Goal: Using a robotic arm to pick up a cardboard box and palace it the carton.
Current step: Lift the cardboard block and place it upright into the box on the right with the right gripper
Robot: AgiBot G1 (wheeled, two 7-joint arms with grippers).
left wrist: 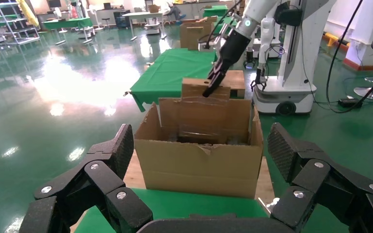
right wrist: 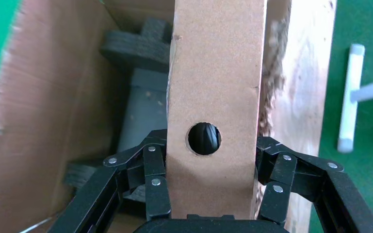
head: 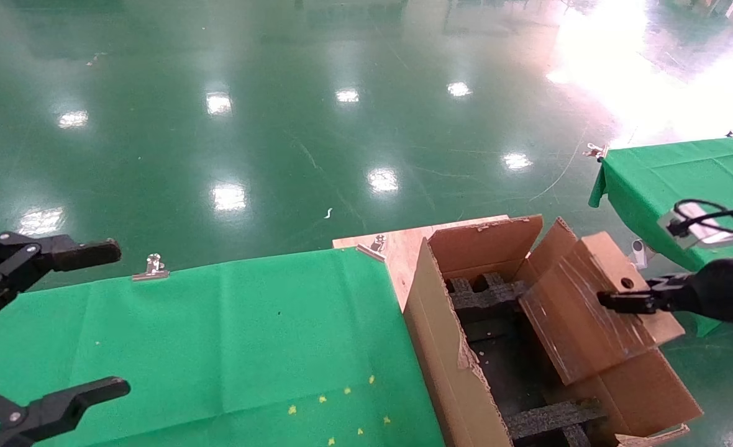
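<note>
Two grippers in view: I'm idling the left gripper (head: pixel 43 323) nearest me over the green cloth (head: pixel 217 347), fingers spread wide apart. Further out, I'm holding the right gripper (right wrist: pixel 208 179) of the robotic arm (left wrist: pixel 252 19) clamped on the cardboard box (head: pixel 596 304), a finger pressing each side. The box is tilting over the carton (head: pixel 441 347), low end dipping inside above the black foam inserts (head: pixel 478 295), round hole (right wrist: pixel 203 138) facing the wrist
</note>
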